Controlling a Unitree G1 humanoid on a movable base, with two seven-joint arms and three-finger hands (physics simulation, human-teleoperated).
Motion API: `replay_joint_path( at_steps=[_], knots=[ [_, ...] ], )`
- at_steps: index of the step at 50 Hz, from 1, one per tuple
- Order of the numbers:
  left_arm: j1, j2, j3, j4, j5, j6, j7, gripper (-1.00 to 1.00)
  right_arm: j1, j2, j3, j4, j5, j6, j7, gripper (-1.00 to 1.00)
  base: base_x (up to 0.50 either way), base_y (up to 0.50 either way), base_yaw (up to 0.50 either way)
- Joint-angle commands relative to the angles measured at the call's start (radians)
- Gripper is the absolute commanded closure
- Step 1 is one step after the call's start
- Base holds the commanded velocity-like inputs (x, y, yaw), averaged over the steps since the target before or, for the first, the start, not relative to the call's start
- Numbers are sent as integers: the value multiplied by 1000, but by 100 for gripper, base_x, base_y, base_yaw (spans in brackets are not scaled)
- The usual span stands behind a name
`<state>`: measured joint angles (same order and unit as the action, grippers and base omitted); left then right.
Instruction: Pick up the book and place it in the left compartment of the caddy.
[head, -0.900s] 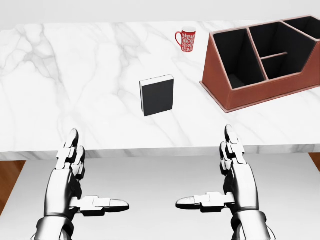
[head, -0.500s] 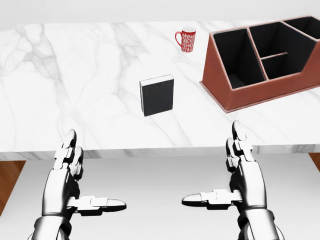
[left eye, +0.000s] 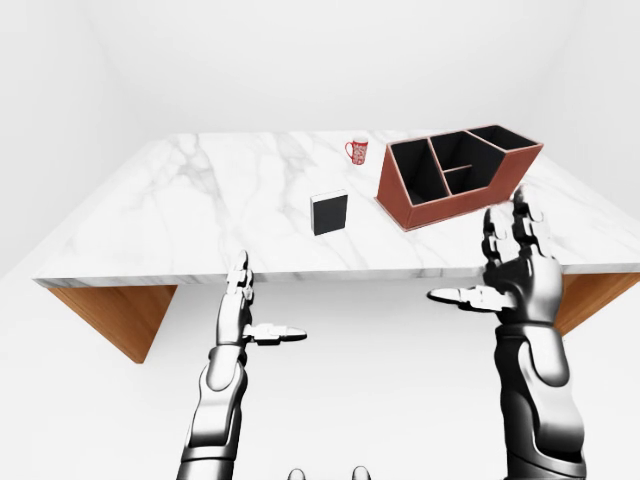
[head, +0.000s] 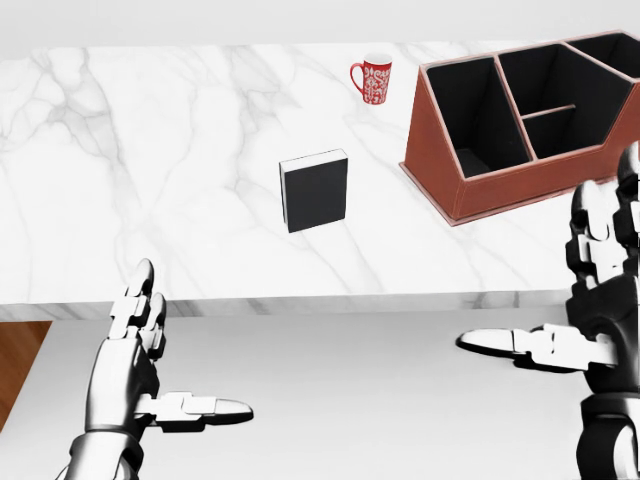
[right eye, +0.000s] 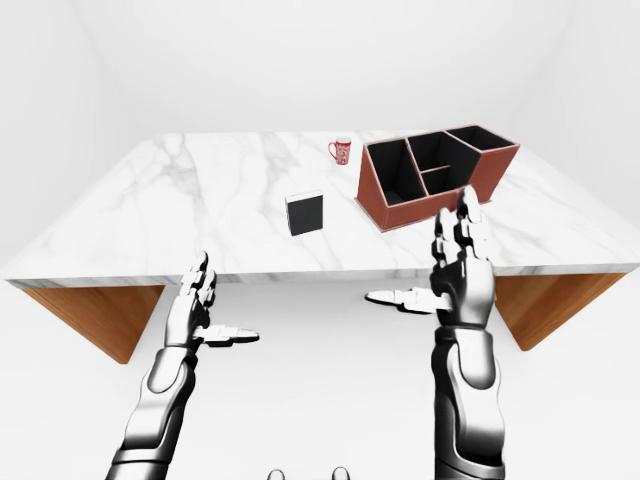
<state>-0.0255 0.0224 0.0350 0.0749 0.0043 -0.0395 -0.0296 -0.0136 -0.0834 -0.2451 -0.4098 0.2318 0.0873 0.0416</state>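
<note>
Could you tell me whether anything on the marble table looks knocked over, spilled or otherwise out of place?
Nothing stands out. The book, the red mug and the caddy sit apart on the table, the mug upright, nothing spilled. Both hands are open and empty.

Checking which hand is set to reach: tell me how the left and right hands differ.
The right hand is raised higher, its fingertips reaching over the table edge in the head view; the left hand sits lower, its fingertips also reaching over that edge. The right hand is near the caddy; the left hand is far from it. Both are open, thumbs pointing inward, holding nothing.
</note>
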Motion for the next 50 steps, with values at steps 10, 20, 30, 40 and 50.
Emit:
replay_joint_path(
  at_steps=[10, 20, 30, 40, 50],
  knots=[
    [-4, 0, 6, 11, -6, -9, -4, -100, -28, -182, -413, -213, 385, 0, -37, -100, 0, 0, 0],
    [1, 2, 10, 1, -7, -13, -2, -100, -4, -287, -616, -148, 540, 0, -58, -100, 0, 0, 0],
    [7, 0, 5, -14, -3, 2, 0, -100, 53, -405, -822, -14, 739, 0, -65, -100, 0, 0, 0],
    [5, 0, 2, -2, 3, -5, 3, -100, 124, -475, -1012, 136, 880, 0, -16, -100, 0, 0, 0],
    [-4, 1, 5, 20, 3, -10, 0, -100, 174, -489, -1054, 319, 883, 0, 74, -100, 0, 0, 0]
  ],
)
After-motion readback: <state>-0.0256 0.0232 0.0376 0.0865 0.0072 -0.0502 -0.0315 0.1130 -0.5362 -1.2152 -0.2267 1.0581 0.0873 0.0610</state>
